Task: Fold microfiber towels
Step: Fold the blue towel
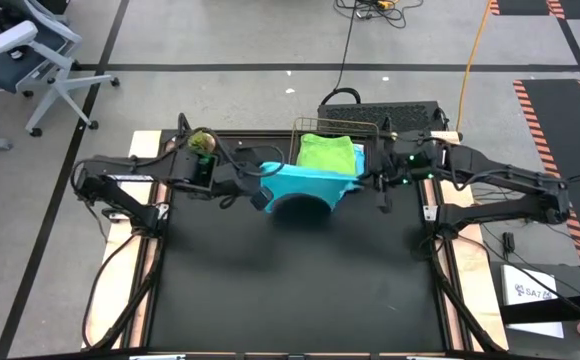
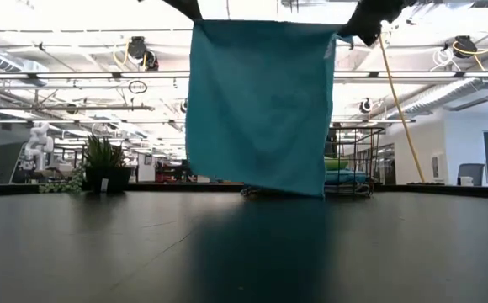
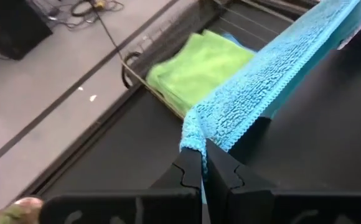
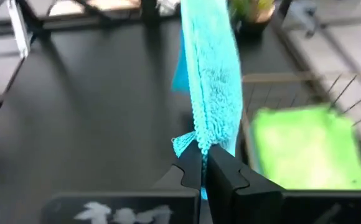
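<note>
Towel first: the teal towel [image 2: 259,105] hangs as a flat sheet between the two tools, its top edge stretched taut from one pinched corner to the other, the rest dropping straight down beneath them. The left tool [image 3: 204,167] is clamped tight on one top corner, and the right tool [image 4: 203,167] is clamped just as tight on the opposite one — each wrist view shows the fingers pressed together with the terry edge running away toward the other tool. That stretched edge is the axis that matters: it runs tool to tool, across the far part of the table [image 1: 300,290], and the cloth below it faces the open near side. In the low view the bottom hem looks to sit at or barely above the table, and whether it touches cannot be told. Neither arm is nearer; they share the load evenly, so the coming lay-down probably calls for both to travel together, keeping the edge level. Just beyond the tools, on their far side, the wire basket [image 1: 370,131] holds the lime green towel [image 1: 328,153] on top of a sky blue one. The small plant [image 2: 103,164] stands well off to the left tool's side.
</note>
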You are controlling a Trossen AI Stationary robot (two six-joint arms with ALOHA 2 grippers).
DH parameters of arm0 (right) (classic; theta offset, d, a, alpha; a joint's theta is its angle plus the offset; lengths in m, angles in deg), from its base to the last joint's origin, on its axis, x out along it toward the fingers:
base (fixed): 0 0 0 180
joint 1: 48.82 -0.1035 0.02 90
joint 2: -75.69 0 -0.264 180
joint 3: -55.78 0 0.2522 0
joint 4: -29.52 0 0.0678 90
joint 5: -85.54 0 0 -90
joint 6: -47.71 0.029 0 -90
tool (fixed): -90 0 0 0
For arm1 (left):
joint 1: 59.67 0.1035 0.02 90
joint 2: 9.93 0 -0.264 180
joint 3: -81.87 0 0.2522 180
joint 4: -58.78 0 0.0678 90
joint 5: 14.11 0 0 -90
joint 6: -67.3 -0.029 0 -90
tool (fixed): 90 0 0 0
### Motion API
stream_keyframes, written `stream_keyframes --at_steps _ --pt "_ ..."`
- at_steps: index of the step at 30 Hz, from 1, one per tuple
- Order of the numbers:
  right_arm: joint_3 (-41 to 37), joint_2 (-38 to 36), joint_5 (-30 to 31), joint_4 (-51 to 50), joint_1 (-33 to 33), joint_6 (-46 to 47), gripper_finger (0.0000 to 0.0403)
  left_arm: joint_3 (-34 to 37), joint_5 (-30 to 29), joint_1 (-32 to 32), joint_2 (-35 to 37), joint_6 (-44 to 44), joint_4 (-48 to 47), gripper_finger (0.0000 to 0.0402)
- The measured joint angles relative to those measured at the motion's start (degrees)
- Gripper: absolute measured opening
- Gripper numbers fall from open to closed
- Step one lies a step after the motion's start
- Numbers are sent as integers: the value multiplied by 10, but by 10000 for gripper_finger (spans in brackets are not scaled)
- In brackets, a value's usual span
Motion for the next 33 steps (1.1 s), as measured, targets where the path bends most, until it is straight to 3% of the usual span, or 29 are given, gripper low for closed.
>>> stream_keyframes --at_steps 5,10,15,20,23,26,33 --pt "0 12 2 -55 -33 33 0 62 22 -6 -10 37 14 0" --pt "-11 26 -11 -64 -82 83 0 127 84 -22 -7 64 61 0" --pt "-63 47 -36 -29 -151 162 0 171 134 -51 -6 114 89 0" --pt "-141 70 -64 90 -226 248 0 202 154 -90 -6 162 124 0" --pt "-175 78 -75 180 -260 298 0 208 155 -112 -7 180 137 0" --pt "-175 76 -78 208 -277 316 0 207 150 -120 -7 186 150 0" --pt "-90 33 -26 93 -250 250 0 171 97 -103 36 118 148 0"
